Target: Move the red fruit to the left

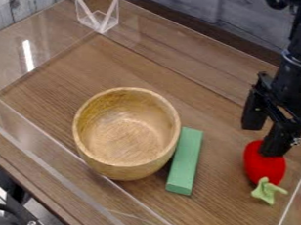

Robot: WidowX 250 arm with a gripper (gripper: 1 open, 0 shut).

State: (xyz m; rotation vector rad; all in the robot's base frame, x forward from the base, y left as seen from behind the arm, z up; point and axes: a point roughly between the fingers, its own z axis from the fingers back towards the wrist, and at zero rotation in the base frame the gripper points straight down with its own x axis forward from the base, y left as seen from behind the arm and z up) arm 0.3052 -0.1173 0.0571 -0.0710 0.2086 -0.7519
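- A black piece of hardware with a dark cable (4, 214) sits in the lower left corner, cut off by the edge of the view
- A thin white wire-like frame (99, 15) stands near the far edge of the brown wooden bench (50, 92), left of the middle
- A round, light tan wooden bowl (125, 132) rests on the bench, its hollow facing up
- A flat, long green block (185, 162) lies just beside the bowl, on its right, slightly slanted
- The black fingers (265, 138) of the dark robot arm (295, 72) are spread open, pointing down at the far end of the fruit, with nothing gripped; whether a tip touches it, I cannot tell
- The small, rounded bright red fruit (263, 164) lies on the bench to the right of the green block, well apart from the bowl, its light green leafy stem (266, 191) towards the near side
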